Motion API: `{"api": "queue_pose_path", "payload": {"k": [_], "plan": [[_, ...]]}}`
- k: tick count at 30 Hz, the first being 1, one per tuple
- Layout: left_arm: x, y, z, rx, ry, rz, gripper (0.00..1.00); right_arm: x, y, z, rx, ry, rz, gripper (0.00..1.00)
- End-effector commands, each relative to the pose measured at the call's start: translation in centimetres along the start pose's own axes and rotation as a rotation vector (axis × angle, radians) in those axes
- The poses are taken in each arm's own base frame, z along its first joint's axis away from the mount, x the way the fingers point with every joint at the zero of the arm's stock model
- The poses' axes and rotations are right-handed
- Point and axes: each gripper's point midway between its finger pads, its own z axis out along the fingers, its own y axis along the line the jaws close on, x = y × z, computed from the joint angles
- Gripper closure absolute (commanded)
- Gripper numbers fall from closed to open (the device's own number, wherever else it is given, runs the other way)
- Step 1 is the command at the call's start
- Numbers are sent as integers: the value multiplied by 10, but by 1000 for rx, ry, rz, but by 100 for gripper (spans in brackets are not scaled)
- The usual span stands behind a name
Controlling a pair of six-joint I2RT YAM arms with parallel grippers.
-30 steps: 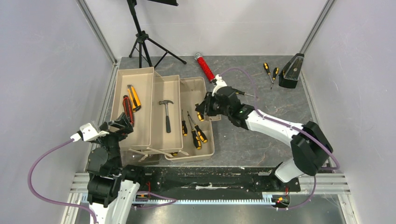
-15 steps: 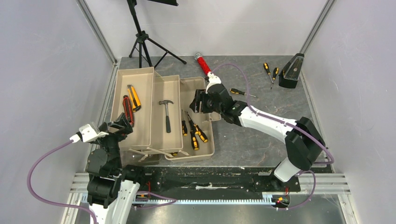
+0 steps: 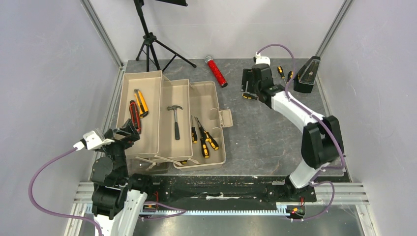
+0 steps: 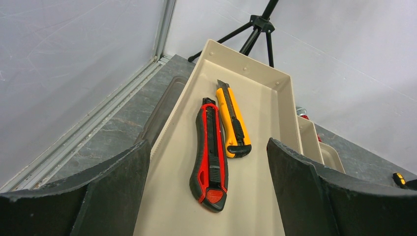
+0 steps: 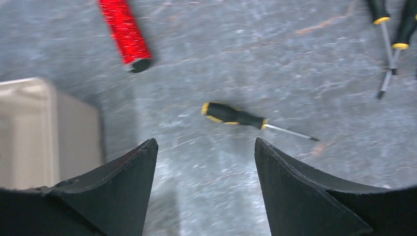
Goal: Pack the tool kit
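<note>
Your right gripper (image 5: pixel 205 143): fingers spread, empty, above screwdriver (image 5: pixel 236 116) lying on table (image 5: pixel 221 187). Your left gripper (image 4: pixel 207 145): spread, empty, over tray (image 4: pixel 268 105) holding both utility knives (image 4: pixel 209 152).

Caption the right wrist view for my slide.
Open right tool above a screwdriver on the table, red cylinder beyond.

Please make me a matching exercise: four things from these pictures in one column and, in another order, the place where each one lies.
Things:
1. hammer
2. red utility knife
3. red glittery cylinder
4. black metronome

Places:
A. leftmost tray
B. far right corner of the table
C. middle tray
D. bare table, behind the trays

Pairs: 1-C; 2-A; 3-D; 4-B
</note>
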Motion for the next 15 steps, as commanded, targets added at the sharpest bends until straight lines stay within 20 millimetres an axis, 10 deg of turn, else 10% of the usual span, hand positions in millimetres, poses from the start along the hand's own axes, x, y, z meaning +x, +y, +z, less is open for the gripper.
{"api": "queue_pose_path", "payload": {"k": [1, 15], "plan": [[-5, 2, 3, -11, -28, 23, 7, 3, -33, 31, 111, 65, -56, 25], [-4, 1, 4, -11, -23, 32, 7, 33, -30, 118, -26, 199, -170, 23]]}}
